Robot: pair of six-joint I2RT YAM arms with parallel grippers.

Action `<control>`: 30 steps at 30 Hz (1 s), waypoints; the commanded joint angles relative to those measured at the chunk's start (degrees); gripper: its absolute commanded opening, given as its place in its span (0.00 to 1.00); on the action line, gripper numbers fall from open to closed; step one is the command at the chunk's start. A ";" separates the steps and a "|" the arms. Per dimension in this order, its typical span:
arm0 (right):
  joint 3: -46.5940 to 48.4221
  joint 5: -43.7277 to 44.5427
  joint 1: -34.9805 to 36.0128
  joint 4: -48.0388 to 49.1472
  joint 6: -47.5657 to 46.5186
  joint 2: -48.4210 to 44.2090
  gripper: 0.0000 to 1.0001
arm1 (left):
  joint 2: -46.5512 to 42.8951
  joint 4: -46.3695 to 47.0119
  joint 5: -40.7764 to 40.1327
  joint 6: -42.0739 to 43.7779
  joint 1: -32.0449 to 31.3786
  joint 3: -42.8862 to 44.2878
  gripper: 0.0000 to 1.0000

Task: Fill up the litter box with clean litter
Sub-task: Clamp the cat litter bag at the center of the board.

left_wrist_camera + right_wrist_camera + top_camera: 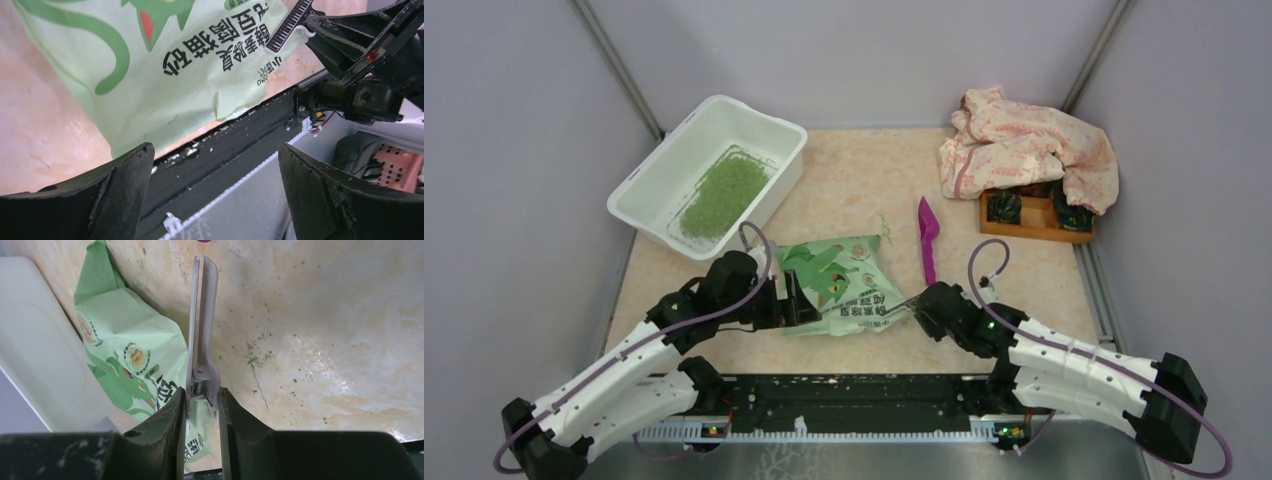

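Left hand (216, 150) released, fingers (120, 195) spread wide with nothing between them, raised over the left end of a flat light green printed plastic bag (839, 285). Right hand (202, 395) clenched on a long grey plastic spring clip (202, 325), gripped at its hinge end. The clip pointed left, over the bag's near right corner; contact could not be told. Bag lay between both hands. Large white rectangular plastic litter box (664, 170) sat far left, near the bag's far corner. Inside it, loose green litter granules (722, 195) covered part of the floor as one patch. Purple plastic scoop (927, 238) lay right of the bag. Small orange wooden compartment tray (1029, 226) stood far right with dark items in its cells and a pink-patterned cloth (1029, 150) draped over its back.
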 commanded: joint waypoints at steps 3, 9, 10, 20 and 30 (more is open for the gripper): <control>-0.02 1.42 0.77 2.99 -0.21 -0.61 0.00 | 0.55 -13.48 1.71 -15.22 -0.08 5.80 0.99; -0.86 1.36 0.78 3.94 -0.47 -0.89 0.00 | -1.20 -22.09 3.62 -22.59 -0.09 6.70 0.99; -1.06 1.36 0.78 4.15 -0.55 -1.03 0.00 | -1.74 -22.76 3.69 -23.84 -0.11 6.17 0.99; -2.87 1.24 0.74 4.61 -0.55 -3.05 0.00 | -4.24 -26.36 4.31 -33.18 -0.09 2.44 0.99; -3.57 1.70 0.75 4.28 -1.00 -4.92 0.00 | -0.15 -22.40 -3.47 -37.61 -0.09 -3.76 0.99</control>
